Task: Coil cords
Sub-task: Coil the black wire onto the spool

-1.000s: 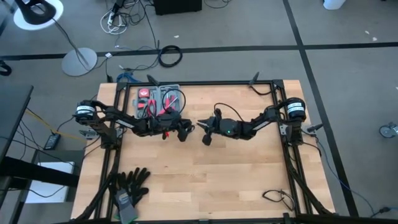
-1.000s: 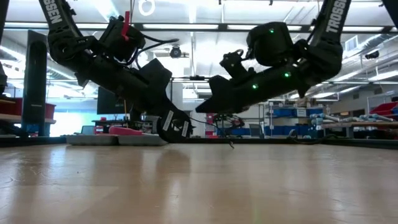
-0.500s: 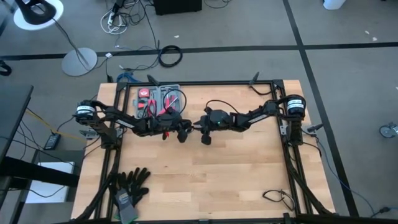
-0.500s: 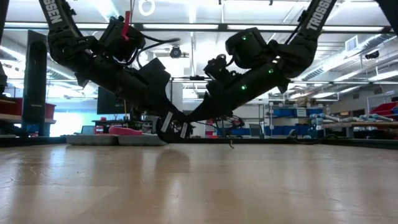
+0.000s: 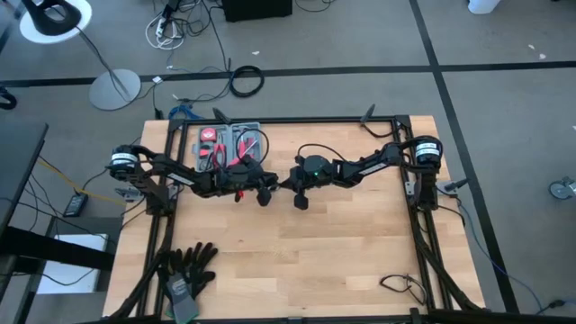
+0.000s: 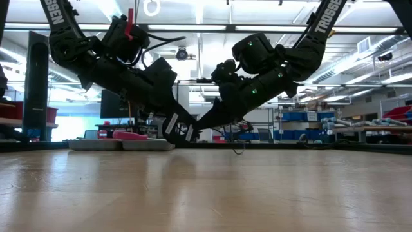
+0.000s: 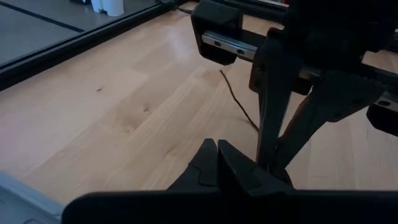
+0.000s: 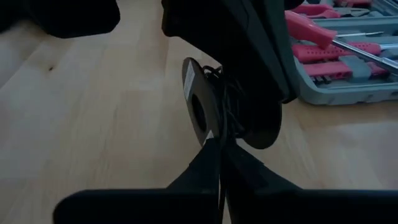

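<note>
Both my arms meet near the middle of the pale wooden table (image 5: 297, 261). My left gripper (image 5: 266, 193) is shut, pinching a round black spool (image 8: 214, 106) wound with thin black cord (image 8: 231, 102). My right gripper (image 5: 290, 184), fingers (image 8: 214, 163) pressed together, nips that cord just beside the spool. A loose cord end (image 7: 239, 106) trails on the wood. Behind the left arm, an open grey tool case (image 5: 229, 147) holds pink-handled tools (image 8: 323, 31) in moulded slots.
</note>
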